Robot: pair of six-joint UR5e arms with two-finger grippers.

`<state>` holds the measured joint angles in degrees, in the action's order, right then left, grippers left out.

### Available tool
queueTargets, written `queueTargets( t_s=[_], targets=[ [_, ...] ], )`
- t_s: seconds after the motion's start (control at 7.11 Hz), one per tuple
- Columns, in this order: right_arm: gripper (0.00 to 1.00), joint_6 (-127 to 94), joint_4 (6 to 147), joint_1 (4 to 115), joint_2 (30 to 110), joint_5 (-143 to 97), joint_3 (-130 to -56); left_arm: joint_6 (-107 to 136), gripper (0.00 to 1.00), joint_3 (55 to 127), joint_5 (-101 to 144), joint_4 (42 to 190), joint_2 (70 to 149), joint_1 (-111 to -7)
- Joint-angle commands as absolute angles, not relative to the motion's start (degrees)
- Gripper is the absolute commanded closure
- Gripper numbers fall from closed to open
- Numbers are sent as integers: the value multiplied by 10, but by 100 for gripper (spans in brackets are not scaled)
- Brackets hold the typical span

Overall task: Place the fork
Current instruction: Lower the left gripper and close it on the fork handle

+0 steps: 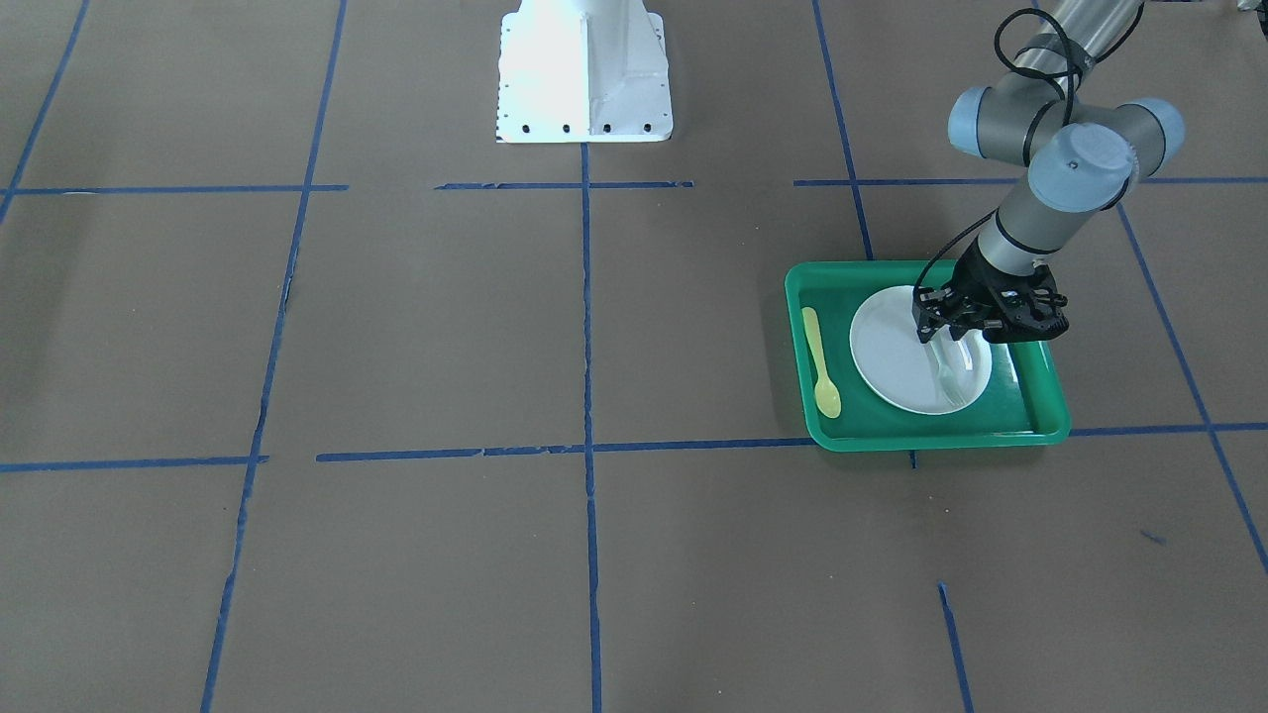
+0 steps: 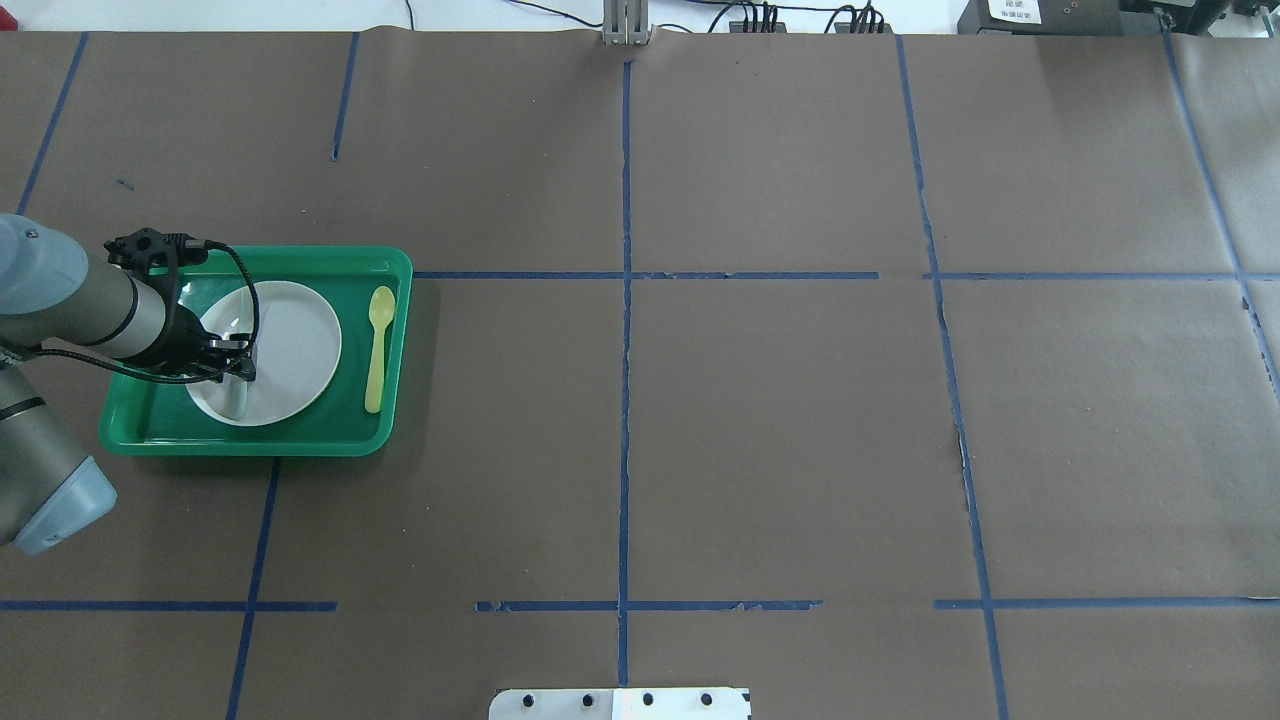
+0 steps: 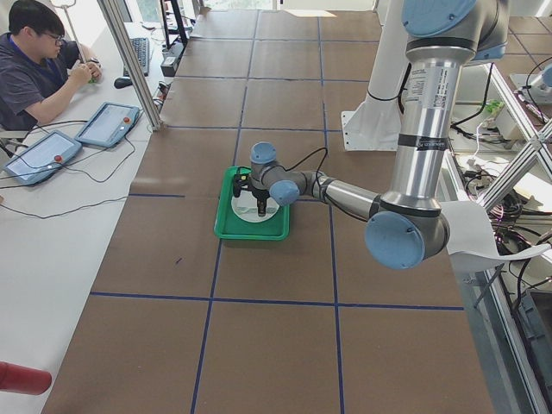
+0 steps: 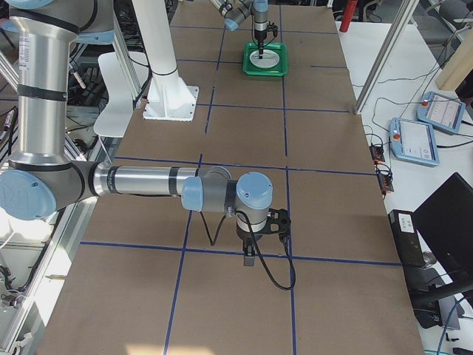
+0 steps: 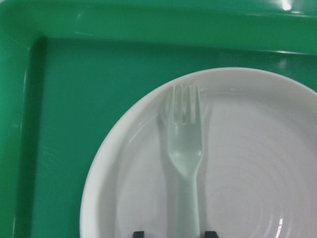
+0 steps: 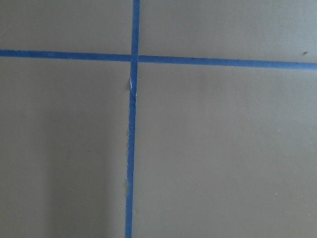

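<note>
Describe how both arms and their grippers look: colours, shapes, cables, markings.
Both arms match. The left arm is a round silver tube with pale blue-grey caps on its joints, and a black cable loops down to the left gripper, a black, angular two-finger unit. The right arm has the same silver tubes, blue caps and black cable running to its black right gripper.

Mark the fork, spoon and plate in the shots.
fork (image 5: 184, 156): left wrist view, on the head just below the tines.
spoon (image 2: 377, 355): overhead view, middle of the handle.
plate (image 2: 305, 345): overhead view, bare part toward the spoon.
</note>
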<state>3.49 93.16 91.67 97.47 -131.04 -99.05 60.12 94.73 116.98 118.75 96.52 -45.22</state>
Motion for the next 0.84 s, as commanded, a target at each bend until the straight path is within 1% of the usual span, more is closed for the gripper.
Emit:
queueTargets(
  t_s=[0.0, 0.14, 0.56, 0.7],
  targets=[
    [0, 35, 932, 917, 975, -1310, -991, 600, 85, 949, 1171, 1187, 966, -453],
    [0, 34, 932, 917, 975, -1310, -991, 600, 100, 953, 1172, 1187, 965, -453],
    [0, 35, 932, 917, 975, -1310, -991, 595, 100, 976, 1228, 1186, 962, -460],
    [0, 34, 932, 917, 975, -1310, -991, 586, 100, 978, 1230, 1186, 961, -492]
  ],
)
